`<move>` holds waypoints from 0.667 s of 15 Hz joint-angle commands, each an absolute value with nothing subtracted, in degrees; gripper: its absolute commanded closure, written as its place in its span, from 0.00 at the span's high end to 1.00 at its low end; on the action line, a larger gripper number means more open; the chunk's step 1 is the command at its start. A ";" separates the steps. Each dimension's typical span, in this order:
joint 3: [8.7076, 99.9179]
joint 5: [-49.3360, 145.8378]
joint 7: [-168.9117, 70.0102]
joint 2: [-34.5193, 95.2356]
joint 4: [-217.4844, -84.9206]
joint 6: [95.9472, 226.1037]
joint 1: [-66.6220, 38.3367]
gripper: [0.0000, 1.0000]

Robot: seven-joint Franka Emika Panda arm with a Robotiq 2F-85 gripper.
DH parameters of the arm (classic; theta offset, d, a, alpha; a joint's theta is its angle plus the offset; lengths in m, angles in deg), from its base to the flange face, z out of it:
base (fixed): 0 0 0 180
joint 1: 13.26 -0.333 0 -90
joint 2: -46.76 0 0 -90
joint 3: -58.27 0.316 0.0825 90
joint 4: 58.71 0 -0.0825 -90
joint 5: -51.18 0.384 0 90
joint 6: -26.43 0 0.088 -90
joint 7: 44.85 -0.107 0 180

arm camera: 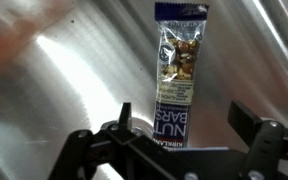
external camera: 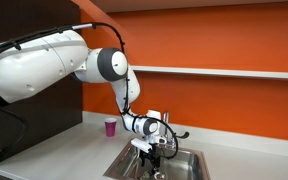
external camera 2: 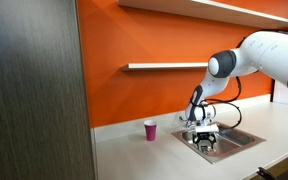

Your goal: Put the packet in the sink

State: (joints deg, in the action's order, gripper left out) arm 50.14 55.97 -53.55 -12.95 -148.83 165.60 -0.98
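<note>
The packet (arm camera: 181,60) is a dark blue nut bar wrapper with a clear window. In the wrist view it lies flat on the shiny steel floor of the sink (arm camera: 64,80). My gripper (arm camera: 184,112) is open, with one finger on each side of the packet's near end and a gap on both sides. In both exterior views the gripper (external camera: 149,150) (external camera 2: 204,143) points down into the sink basin (external camera: 196,158) (external camera 2: 246,137). The packet is hidden by the gripper there.
A small pink cup (external camera: 110,127) (external camera 2: 150,130) stands on the light counter beside the sink. An orange wall with a shelf (external camera: 224,71) runs behind. A dark wood-grain cabinet (external camera 2: 34,90) stands at the counter's end.
</note>
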 commanded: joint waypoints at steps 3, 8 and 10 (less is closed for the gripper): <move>50.41 56.80 -52.55 -8.83 -151.90 164.61 -0.59 1.00; 50.20 55.89 -51.45 -4.33 -156.79 165.72 -1.34 1.00; 50.67 55.49 -49.29 -2.32 -159.01 165.96 -1.16 1.00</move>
State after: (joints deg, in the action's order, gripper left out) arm 50.12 55.94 -52.59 -7.40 -153.54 165.70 -1.27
